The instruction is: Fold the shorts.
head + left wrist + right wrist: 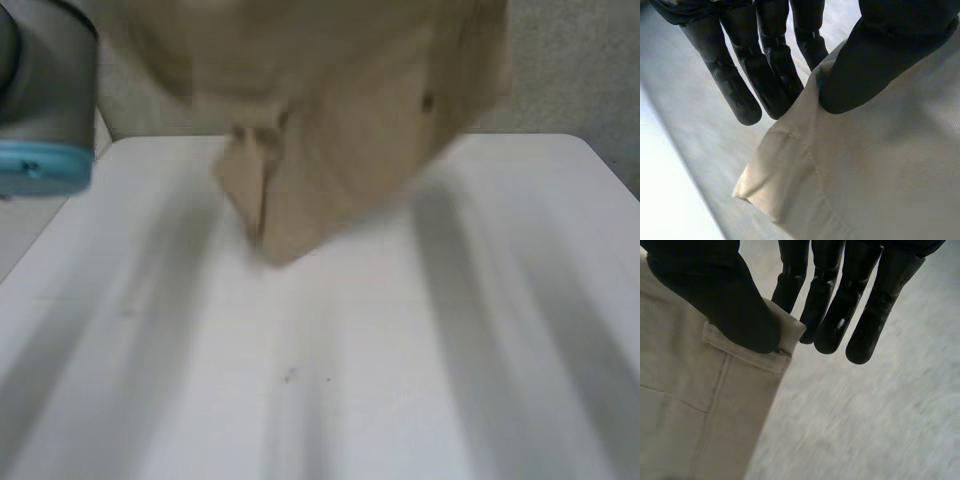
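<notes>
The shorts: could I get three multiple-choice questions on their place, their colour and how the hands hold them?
1. Where are the shorts? A lying flat; B held up, hanging over the white table; C on the floor.
2. Their colour? A blue; B red; C beige.
3. The left hand and right hand? A open, off the cloth; B pinching it; C curled, empty.
Answers: 1 B, they dangle in the head view; 2 C, tan throughout; 3 B, each thumb presses cloth against fingers.
</notes>
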